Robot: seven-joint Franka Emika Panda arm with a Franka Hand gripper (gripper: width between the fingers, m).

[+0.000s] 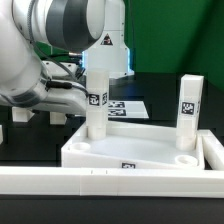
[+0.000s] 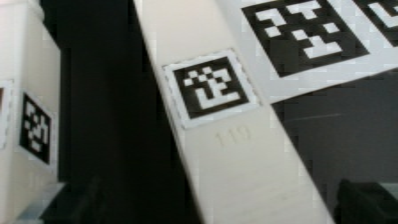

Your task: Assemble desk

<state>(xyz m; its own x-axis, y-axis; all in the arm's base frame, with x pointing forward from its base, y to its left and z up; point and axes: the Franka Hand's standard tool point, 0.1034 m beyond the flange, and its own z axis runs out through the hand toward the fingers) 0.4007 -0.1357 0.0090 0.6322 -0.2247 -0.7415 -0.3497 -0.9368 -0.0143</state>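
Here: desk top (image 1: 130, 150), a white rimmed tray, lies flat on the bench (image 1: 20, 140), bordered in front and on the exterior view's right by a low rail (image 1: 100, 182). Left leg (image 1: 96, 95) stands upright at its far left corner, tagged. Right leg (image 1: 190, 105) stands upright at its far right. Jaws are wide apart around a loose leg lying on the bench, not closed on it. Marker board (image 1: 128, 105) lies behind.

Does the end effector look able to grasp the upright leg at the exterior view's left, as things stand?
No. The end effector is open but behind that leg, which stands at a corner of the desk top; the wrist view shows another leg, lying down, between its fingers.
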